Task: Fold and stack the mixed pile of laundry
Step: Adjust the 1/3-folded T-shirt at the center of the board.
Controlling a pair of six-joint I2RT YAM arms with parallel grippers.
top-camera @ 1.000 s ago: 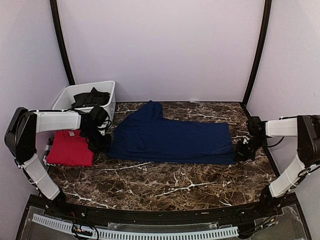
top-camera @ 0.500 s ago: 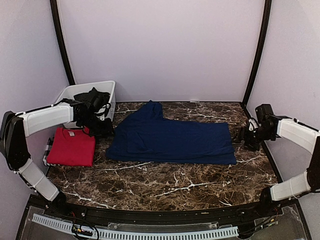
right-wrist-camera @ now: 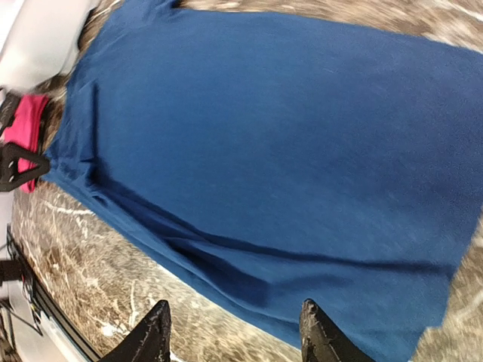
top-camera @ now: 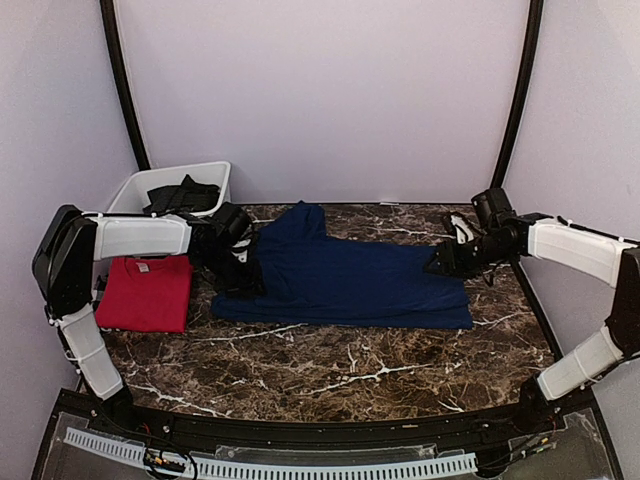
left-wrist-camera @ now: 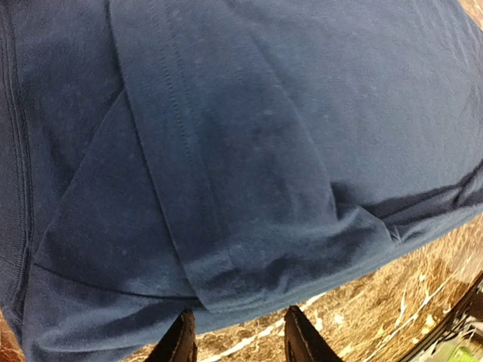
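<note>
table: a dark marbled table (top-camera: pixel 330 370), on which the garments are laid.
left gripper: the left gripper (left-wrist-camera: pixel 238 343) is held low over the left end of the shirt, at its near hem; its fingers are spread and nothing is pinched between them.
right gripper: the right gripper (right-wrist-camera: pixel 235 335) is held over the right end of the same shirt, fingers likewise spread and empty.
navy t-shirt: the navy t-shirt (top-camera: pixel 350 280) is laid lengthwise across the middle of the table, partly folded, one flap lapped over the body and a sleeve pointing far.
red t-shirt: the red t-shirt (top-camera: pixel 145 295) is seen folded flat at the left, just beside the navy one.
handling: the navy cloth is judged light, limp and prone to drag and wrinkle; a pinch at both end corners together, through all layers, is judged best, so that the fold is carried over evenly.
risk: a single layer may be caught and the flap pulled open.
white bin: the white bin (top-camera: pixel 215 175) stands at the far left; a dark garment (top-camera: pixel 185 195) is heaped in it, unfolded.
</note>
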